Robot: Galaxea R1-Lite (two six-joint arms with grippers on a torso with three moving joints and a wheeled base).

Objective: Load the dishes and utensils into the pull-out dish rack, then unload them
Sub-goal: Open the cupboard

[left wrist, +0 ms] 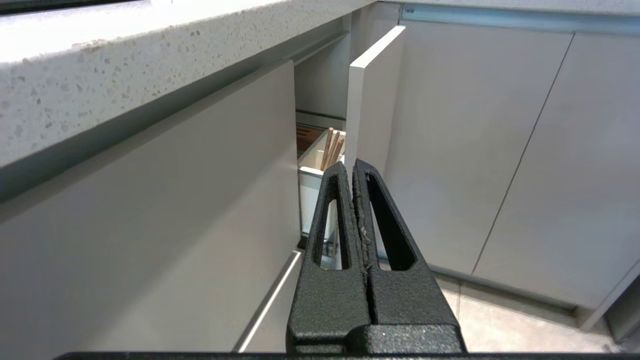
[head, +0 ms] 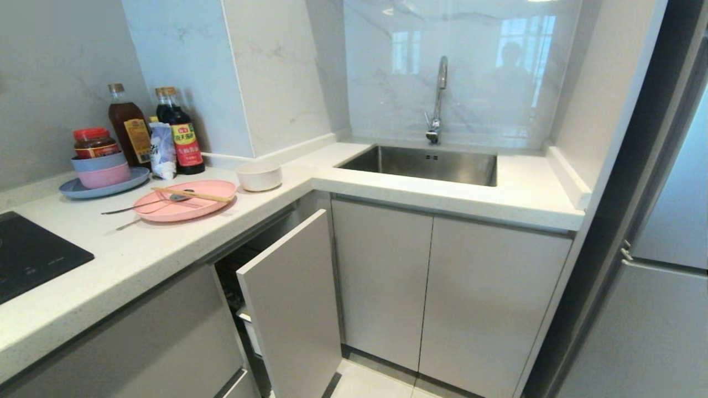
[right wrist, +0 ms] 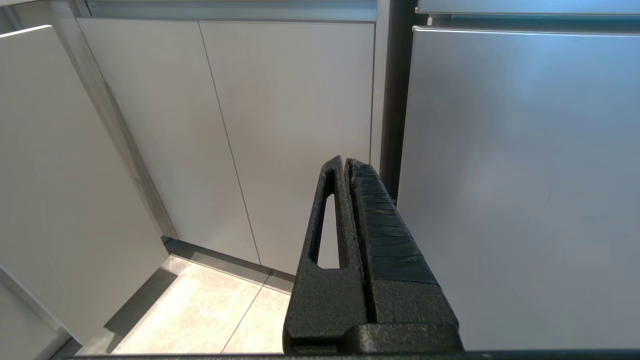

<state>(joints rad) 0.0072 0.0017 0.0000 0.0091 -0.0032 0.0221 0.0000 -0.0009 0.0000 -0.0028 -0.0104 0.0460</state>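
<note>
Left claw and right claw pressed closed, holding nothing.

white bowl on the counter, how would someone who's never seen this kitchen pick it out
Start at the steel sink and follow the white countertop toward its left end. Just past the corner, the small white bowl stands alone beside the pink plate. It is plain white and apart from the stacked pink and blue bowls beside the bottles.
</note>
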